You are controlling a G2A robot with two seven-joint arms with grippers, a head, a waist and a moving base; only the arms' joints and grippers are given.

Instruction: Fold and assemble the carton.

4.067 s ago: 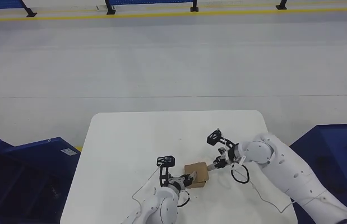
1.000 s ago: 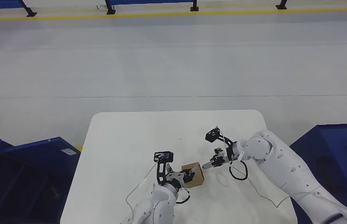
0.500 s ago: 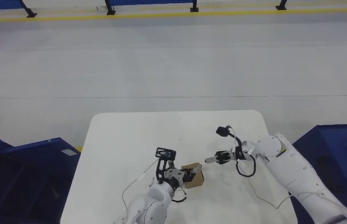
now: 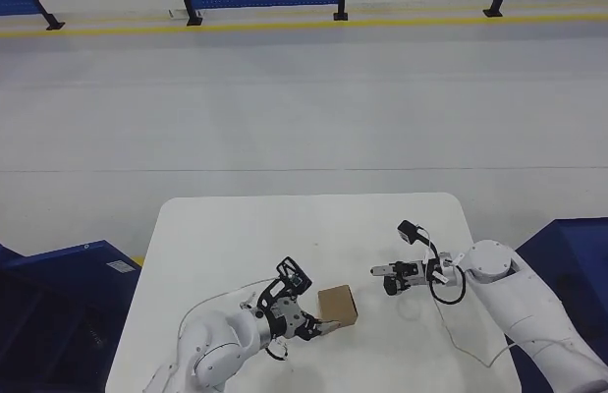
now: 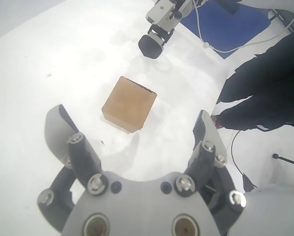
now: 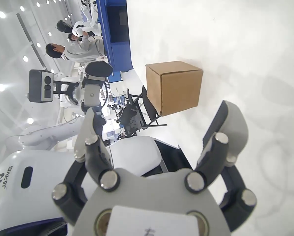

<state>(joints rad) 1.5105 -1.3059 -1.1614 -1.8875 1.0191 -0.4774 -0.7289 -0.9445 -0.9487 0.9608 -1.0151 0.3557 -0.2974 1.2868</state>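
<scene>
The brown carton [image 4: 337, 305] stands as a closed cube on the white table [image 4: 245, 236], touching neither gripper. My left gripper [image 4: 319, 327] hovers just on the near-left side of it, open, and the box [image 5: 128, 104] lies a short way beyond its fingertips [image 5: 59, 114]. My right gripper [image 4: 379, 271] hangs to the right of the carton with a clear gap, open and empty. In the right wrist view the carton [image 6: 176, 87] stands ahead of my right gripper [image 6: 158, 110]. The left wrist view catches the right gripper [image 5: 151, 47] past the box.
Blue bins flank the table at the left [image 4: 58, 305] and the right [image 4: 579, 255]. The table's front edge runs close to the carton. A thin cable [image 4: 451, 329] trails from the right arm over the table.
The left gripper has risen beside the carton and drawn back a little toward the near left. The right gripper has risen a little. The carton stays in place.
</scene>
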